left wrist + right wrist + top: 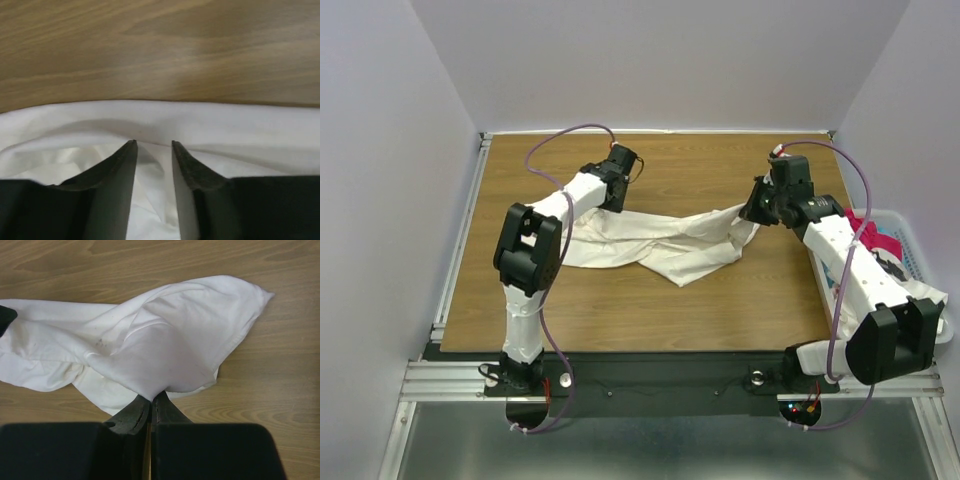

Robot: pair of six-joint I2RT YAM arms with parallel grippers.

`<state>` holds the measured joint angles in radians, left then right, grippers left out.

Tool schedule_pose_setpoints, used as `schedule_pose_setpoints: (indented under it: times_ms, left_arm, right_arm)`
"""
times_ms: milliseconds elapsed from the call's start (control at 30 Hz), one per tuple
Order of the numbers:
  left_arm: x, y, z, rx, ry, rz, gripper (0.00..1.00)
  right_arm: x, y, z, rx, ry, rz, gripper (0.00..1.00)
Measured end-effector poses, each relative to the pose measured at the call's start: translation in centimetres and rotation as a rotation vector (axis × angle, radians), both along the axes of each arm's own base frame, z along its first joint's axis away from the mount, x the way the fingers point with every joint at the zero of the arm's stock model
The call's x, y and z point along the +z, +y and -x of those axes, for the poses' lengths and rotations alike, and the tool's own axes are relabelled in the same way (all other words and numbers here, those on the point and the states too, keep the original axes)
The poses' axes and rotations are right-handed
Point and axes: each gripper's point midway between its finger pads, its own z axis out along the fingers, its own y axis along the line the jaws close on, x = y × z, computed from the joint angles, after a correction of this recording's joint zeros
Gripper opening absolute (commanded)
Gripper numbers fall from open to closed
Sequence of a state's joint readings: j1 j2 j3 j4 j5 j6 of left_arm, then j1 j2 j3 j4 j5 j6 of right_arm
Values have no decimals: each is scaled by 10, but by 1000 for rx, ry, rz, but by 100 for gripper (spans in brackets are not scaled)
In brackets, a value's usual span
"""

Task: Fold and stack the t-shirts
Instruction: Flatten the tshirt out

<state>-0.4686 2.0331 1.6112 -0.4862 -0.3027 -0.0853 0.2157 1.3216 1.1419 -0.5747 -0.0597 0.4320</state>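
An off-white t-shirt (660, 245) lies stretched and rumpled across the middle of the wooden table. My left gripper (618, 203) stands over its left end. In the left wrist view, the left gripper (153, 144) is open, its jaws apart, with the cloth (225, 130) lying loose between and under them. My right gripper (752, 212) is shut on the shirt's right end. The right wrist view shows the right gripper (151, 397) pinching a peak of the fabric (175, 340), which drapes away from it. A magenta-red t-shirt (882, 240) sits in the basket.
A white slatted basket (913, 222) stands at the table's right edge, beside the right arm, with more pale cloth partly hidden in it. Grey walls close in the back and both sides. Bare wood (700, 160) shows behind the shirt.
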Motion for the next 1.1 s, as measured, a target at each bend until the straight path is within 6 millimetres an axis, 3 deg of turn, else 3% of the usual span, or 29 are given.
schedule_pose_setpoints:
  times_ms: [100,167,233,333,433,567,833,1100]
  left_arm:
    - [-1,-24,12,-55,3,47,77]
    - [3,-31,31,-81,-12,95,77]
    - [13,-26,45,-67,-34,138,77]
    - [34,2,58,23,-100,242,77]
    - [54,48,55,196,-201,388,77]
    - [47,89,52,371,-268,501,74]
    - [9,62,48,418,-191,662,70]
    - [0,65,43,527,-230,730,70]
  right_arm:
    - [-1,0,0,5,1,5,1]
    - [-1,-1,1,9,1,8,1]
    - [-1,-1,1,12,0,11,1]
    - [-1,0,1,15,-1,10,1]
    - [-1,1,1,20,1,7,1]
    - [-3,2,3,30,8,3,1]
    - [-4,3,5,34,9,-1,1]
    - [-4,1,12,34,6,-3,1]
